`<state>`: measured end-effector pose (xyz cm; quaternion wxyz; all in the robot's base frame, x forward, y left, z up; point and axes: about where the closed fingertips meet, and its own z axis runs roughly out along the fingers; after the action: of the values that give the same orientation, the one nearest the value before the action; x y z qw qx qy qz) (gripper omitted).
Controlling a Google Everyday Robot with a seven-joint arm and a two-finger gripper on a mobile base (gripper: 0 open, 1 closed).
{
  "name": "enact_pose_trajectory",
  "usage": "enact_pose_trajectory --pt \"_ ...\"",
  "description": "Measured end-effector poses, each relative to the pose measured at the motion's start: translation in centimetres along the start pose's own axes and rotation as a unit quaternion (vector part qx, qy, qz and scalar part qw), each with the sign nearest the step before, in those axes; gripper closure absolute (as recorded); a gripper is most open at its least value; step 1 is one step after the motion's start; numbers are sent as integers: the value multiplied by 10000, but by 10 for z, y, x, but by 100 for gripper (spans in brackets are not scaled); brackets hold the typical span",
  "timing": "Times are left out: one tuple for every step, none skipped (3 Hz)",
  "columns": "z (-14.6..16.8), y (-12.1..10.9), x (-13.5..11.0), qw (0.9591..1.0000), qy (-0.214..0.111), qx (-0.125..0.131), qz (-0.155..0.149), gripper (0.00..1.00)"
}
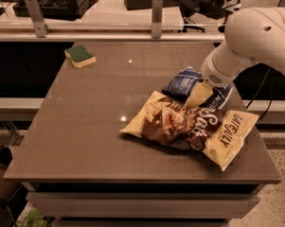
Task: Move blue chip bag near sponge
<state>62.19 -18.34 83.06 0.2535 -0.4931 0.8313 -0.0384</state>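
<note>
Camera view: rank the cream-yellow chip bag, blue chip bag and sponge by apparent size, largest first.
1. Cream-yellow chip bag, clearly largest.
2. Blue chip bag, partly hidden behind the cream-yellow chip bag at its near edge.
3. Sponge, smallest, though it sits farther from the camera.

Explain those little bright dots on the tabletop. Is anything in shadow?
Camera view: likely ceiling-light glints on the glossy table; warm, dim light overall; the gripper is at the blue chip bag, right side, shading it slightly; the sponge, far left, is evenly lit.
</note>
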Motion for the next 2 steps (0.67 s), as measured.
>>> enact_pose_trajectory --pt "-4 -2 -2 10000 0 1 0 65" --pt "-5 -2 -2 10000 0 0 0 88"
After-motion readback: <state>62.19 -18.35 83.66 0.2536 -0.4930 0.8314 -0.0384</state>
